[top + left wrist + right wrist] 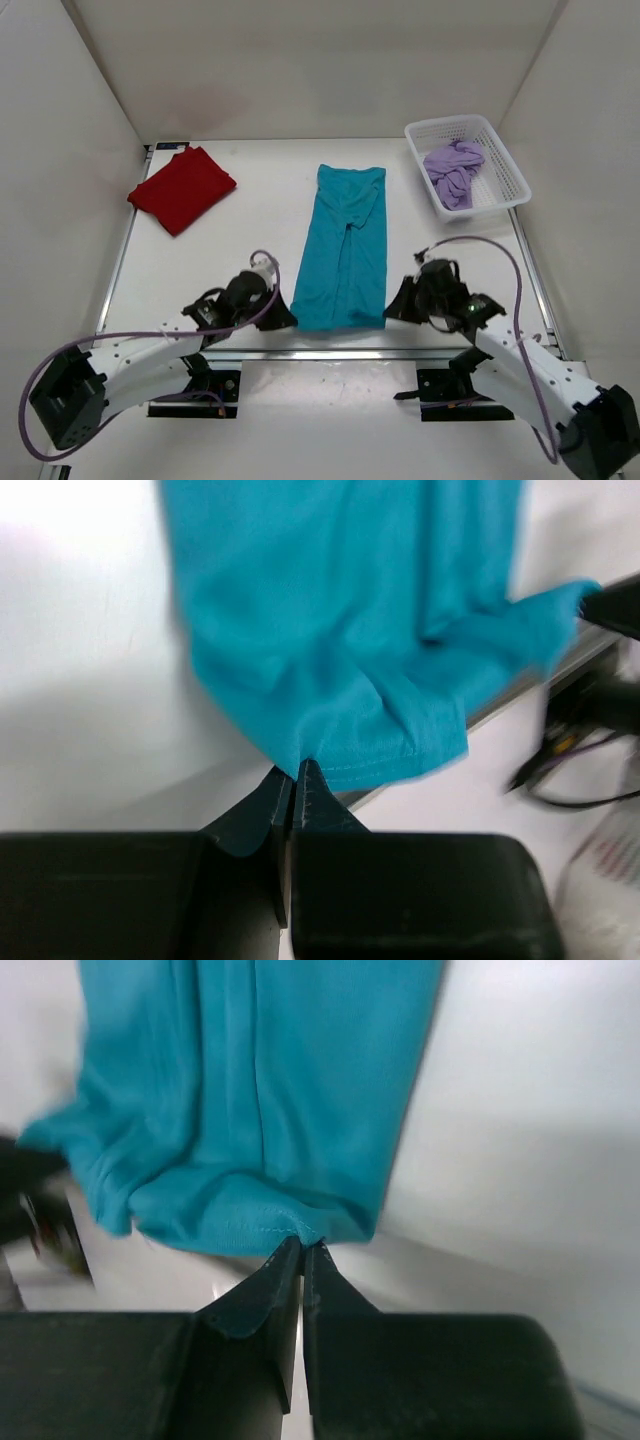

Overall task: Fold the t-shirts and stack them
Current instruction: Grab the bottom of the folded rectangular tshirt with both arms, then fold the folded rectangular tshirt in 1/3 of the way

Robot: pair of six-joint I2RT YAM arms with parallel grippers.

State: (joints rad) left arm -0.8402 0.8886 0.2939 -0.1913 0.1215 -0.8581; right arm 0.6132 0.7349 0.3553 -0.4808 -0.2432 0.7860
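Observation:
The teal-blue t-shirt (344, 245) lies as a long narrow strip down the middle of the table, sleeves folded in. My left gripper (283, 318) is shut on its near left hem corner (300, 755). My right gripper (393, 310) is shut on its near right hem corner (305, 1232). The dark red t-shirt (182, 188) lies folded at the far left. The pale lavender t-shirt (454, 170) sits crumpled in the white mesh basket (505, 165) at the far right.
The table's near metal edge (340, 352) runs just below the shirt's hem. White walls close in the table on the left, back and right. Purple cables loop over both arms.

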